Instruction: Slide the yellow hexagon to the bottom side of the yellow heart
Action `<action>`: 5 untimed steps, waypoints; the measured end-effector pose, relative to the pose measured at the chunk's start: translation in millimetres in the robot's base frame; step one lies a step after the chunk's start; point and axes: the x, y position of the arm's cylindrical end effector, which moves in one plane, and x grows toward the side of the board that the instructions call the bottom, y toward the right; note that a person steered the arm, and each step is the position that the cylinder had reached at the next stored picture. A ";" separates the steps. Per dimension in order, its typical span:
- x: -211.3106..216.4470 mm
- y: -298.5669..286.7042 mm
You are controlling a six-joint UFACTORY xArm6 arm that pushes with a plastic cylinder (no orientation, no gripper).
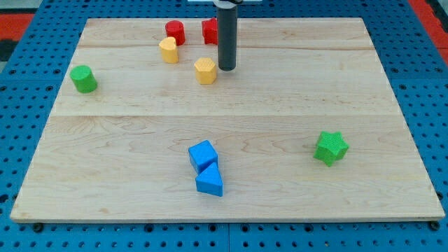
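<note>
Board: pale wooden table top made of long planks, resting on a blue perforated base.
Rod: straight dark cylindrical rod entering from the view's top, standing upright.
My tip: the rod's lower end rests on the wood just to the view's right of the yellow hexagon, with a narrow gap visible between them.
Hand state: the arm carries no grasping part; the rod holds nothing and only stands beside the block.
Yellow hexagon: small yellow hexagonal block in the upper middle of the board, below and to the right of the yellow heart.
Yellow heart: small yellow heart-shaped block, near the hexagon but apart from it.
Red blocks: a red rounded block just above the heart; a second red block partly hidden behind the rod, shape unclear.
Green blocks: a green rounded block near the left edge; a green star-shaped block at the lower right, well apart from the rest.
Blue blocks: a blue cube-like block and a blue triangular block touching each other near the bottom centre.
</note>
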 end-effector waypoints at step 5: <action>-6.3 -53.2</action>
